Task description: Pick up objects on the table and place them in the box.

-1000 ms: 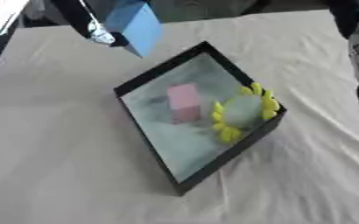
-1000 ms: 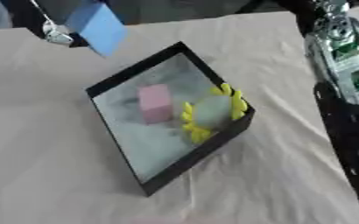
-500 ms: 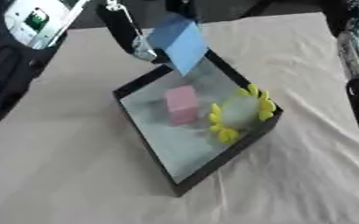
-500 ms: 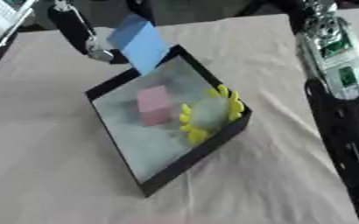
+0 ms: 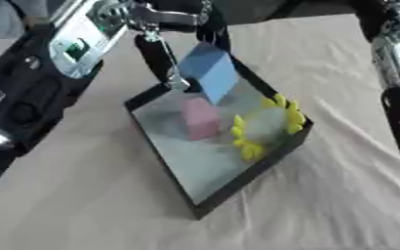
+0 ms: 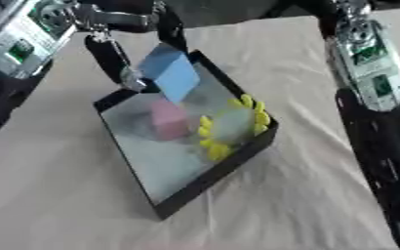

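The robot's left hand (image 5: 173, 46) is reaching in from the upper left and holding a blue block (image 5: 210, 73) above the far corner of a black box (image 5: 237, 183), its dark fingers (image 5: 159, 57) curled down along the block's left and far sides and clamped on it. The block is hanging tilted, 1 lighter face turned toward the camera, its lower corner hovering over the inside of the box, clear of the rim. The box is sitting askew on a worktop (image 5: 84, 205) covered in a pale, creased cloth, 1 corner pointing toward the robot. Inside, on the grey floor of the box, a pink block (image 5: 201, 117) is standing near the middle, directly below the blue block. Just to its right, a round thing with a pale centre and a ring of yellow petals, like a toy flower (image 5: 268, 126), is lying against the box's right wall, near the pink block but apart from it. The left forearm (image 5: 32, 83), black with a silver panel and a green patch, is crossing the upper-left part of the view. Along the right edge, the robot's right arm (image 6: 370, 73) is hanging beside the worktop, its silver and green casing showing best in the right eye view; the right hand itself is showing in neither view, so how its fingers are standing cannot be told.
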Tool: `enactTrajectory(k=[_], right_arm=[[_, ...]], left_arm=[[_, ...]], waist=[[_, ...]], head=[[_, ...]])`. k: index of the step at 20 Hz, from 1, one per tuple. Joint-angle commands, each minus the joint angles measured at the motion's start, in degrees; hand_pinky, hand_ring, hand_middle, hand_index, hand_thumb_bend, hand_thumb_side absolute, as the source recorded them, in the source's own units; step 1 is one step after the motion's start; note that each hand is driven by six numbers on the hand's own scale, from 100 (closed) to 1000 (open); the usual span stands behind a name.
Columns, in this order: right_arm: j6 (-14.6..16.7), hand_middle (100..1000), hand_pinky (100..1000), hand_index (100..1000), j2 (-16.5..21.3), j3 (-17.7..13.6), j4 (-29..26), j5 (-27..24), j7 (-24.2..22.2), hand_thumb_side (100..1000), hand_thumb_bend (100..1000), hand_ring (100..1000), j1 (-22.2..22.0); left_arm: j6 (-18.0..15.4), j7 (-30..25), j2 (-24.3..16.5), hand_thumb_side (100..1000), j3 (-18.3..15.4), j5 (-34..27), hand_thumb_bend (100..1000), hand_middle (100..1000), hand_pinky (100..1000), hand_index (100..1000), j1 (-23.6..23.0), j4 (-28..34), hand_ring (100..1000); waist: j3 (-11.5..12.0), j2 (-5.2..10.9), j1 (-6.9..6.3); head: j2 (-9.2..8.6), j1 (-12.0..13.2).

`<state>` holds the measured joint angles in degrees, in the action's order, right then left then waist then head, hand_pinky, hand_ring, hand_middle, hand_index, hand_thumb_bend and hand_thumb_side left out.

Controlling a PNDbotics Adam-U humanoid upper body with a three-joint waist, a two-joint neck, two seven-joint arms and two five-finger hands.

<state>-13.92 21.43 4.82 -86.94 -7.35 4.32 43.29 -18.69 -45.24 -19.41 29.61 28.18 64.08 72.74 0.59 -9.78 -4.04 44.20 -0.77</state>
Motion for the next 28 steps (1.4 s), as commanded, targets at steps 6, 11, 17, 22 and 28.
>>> enactTrajectory(k=[6, 11, 17, 22, 28], right_arm=[[-0.1, 635, 910, 856, 0.0, -0.3, -0.4, 0.2, 0.1, 348, 100, 756, 0.7], [-0.3, 634, 910, 856, -0.1, -0.3, -0.3, 0.2, 0.0, 354, 100, 755, 0.6], [-0.3, 633, 910, 855, -0.1, -0.4, -0.4, 0.1, 0.2, 350, 100, 755, 0.5], [-0.2, 632, 910, 854, -0.1, -0.6, -1.0, -0.3, 0.4, 341, 100, 754, 0.5], [0.1, 632, 908, 853, 0.2, -0.6, -2.8, -0.4, 0.6, 309, 100, 754, 0.8]], left_arm=[[-8.1, -5.2, 3.0, 330, -3.1, 7.9, 314, 735, 812, 836, -0.9, -4.5, 786], [-7.0, -0.3, 3.2, 872, -4.2, 12.3, 407, 898, 899, 946, -1.6, -5.2, 901], [-3.9, 6.0, 1.4, 996, -7.3, 12.9, 287, 907, 900, 942, -2.5, -2.2, 898], [3.4, 13.9, -2.9, 747, -13.6, 3.1, 100, 796, 849, 831, -6.4, 7.3, 806], [16.7, 30.0, -9.3, 742, -23.5, -16.9, 100, 783, 843, 818, -16.0, 19.7, 782]], waist=[[-0.7, 0.70, 0.34], [-0.8, 0.67, 0.23], [-0.5, 0.93, 0.20], [0.1, 0.98, 0.25], [1.1, 0.83, 0.65]], head=[[-0.08, 0.7], [-0.08, 0.7], [-0.08, 0.4], [-0.08, -0.3], [-0.08, -1.3]])
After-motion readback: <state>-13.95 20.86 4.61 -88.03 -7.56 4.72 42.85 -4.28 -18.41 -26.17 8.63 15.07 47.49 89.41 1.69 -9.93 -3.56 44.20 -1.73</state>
